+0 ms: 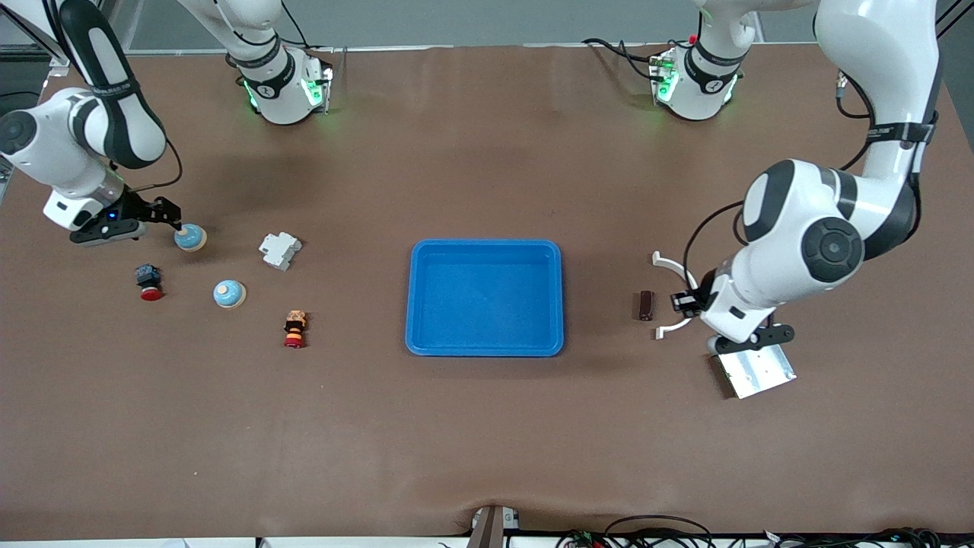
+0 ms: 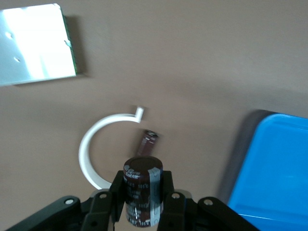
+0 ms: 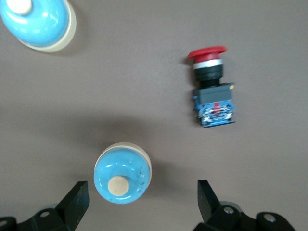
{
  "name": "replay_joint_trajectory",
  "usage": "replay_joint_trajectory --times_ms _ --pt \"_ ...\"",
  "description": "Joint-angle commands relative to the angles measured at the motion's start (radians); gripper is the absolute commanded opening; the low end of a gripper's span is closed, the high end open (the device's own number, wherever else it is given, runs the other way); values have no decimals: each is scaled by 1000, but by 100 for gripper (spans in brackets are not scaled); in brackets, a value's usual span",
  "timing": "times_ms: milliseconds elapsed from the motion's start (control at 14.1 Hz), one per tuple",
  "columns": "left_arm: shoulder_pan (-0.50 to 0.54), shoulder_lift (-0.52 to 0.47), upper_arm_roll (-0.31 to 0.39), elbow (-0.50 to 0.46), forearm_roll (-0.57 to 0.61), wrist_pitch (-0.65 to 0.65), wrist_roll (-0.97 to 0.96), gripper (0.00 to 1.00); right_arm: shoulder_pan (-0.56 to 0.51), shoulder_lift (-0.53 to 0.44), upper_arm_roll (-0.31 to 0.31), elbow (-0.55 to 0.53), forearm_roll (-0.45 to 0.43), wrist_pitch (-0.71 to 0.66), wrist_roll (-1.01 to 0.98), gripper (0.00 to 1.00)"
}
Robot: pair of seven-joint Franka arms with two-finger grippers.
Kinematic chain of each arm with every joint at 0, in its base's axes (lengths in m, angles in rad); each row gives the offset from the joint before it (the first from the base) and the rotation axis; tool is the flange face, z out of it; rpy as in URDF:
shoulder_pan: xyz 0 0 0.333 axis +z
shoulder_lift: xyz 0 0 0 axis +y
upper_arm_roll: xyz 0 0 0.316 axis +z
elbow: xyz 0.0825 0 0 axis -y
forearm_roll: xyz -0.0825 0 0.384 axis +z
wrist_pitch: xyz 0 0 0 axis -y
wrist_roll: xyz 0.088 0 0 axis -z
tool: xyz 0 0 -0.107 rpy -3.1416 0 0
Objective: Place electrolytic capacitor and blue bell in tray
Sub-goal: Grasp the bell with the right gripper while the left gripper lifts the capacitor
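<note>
Only left wrist shows capacitor (image 2: 142, 192) (gripped).

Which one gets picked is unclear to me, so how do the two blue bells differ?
Farther bell lies under the open right tool, a finger to each side; nearer bell has no tool over it. Farther bell sits closer to the right arm's end of the table; nearer bell sits closer to the tray. Both are upright blue domes with a cream knob and base. Left tool holds a capacitor over the table.
</note>
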Motion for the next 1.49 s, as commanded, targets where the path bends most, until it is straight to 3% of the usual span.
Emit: replay_joint_trajectory --times_ms 0,427,1209,1422 --pt "-3 16 -59 24 7 -25 -101 0 -14 15 13 -28 22 40 -17 100" --pt "-138 86 -76 101 18 -13 -308 0 -14 72 14 -28 25 82 -12 100" --pt "-281 186 -73 103 19 142 -501 0 -5 104 19 -29 40 121 -5 100" --pt "-322 233 -67 103 21 213 -557 0 1 104 19 -29 47 118 -2 85"
